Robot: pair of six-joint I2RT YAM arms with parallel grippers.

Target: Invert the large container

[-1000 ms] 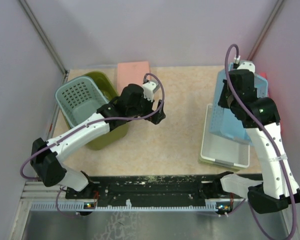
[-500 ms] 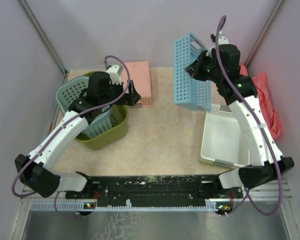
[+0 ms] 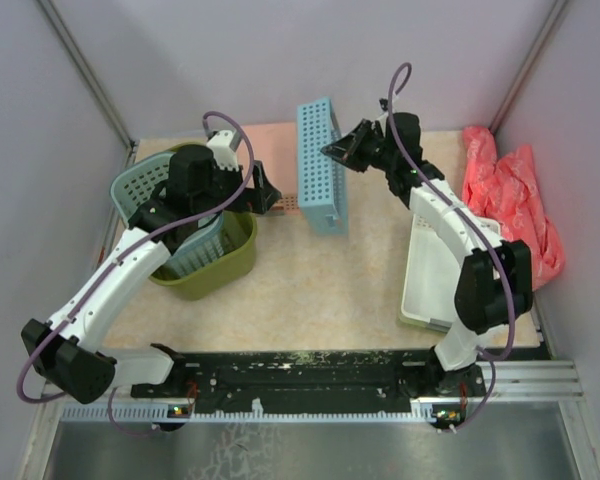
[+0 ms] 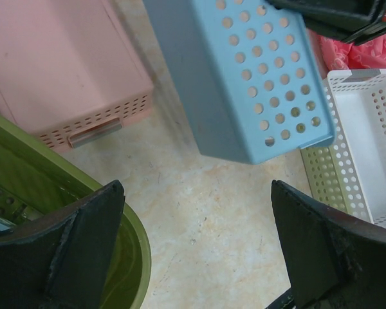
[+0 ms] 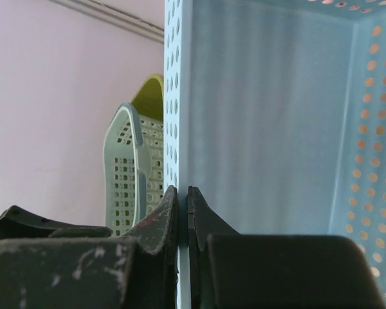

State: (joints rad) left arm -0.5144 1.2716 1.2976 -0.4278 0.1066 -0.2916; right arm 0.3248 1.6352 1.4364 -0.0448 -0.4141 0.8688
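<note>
An olive-green basket [image 3: 212,268] stands open side up at the left of the table with a smaller teal basket [image 3: 145,190] nested in it. Its rim shows in the left wrist view [image 4: 132,248] and a bit in the right wrist view [image 5: 152,96]. My left gripper [image 3: 264,194] is open and empty just right of the basket's far rim, over bare table [image 4: 196,238]. My right gripper [image 3: 332,150] is shut on the wall of the large container, a light-blue perforated tray [image 3: 320,165], holding it on edge at mid-table [image 5: 182,199].
A pink tray [image 3: 280,133] lies at the back behind the blue one [image 4: 58,71]. A white tray [image 3: 435,275] stacked on a pale green one [image 4: 321,183] sits at the right. A red plastic bag [image 3: 505,195] lies against the right wall.
My right arm has carried the blue tray from the right side leftward to mid-table. My left arm swung from mid-table back over the olive basket and has since held there.
</note>
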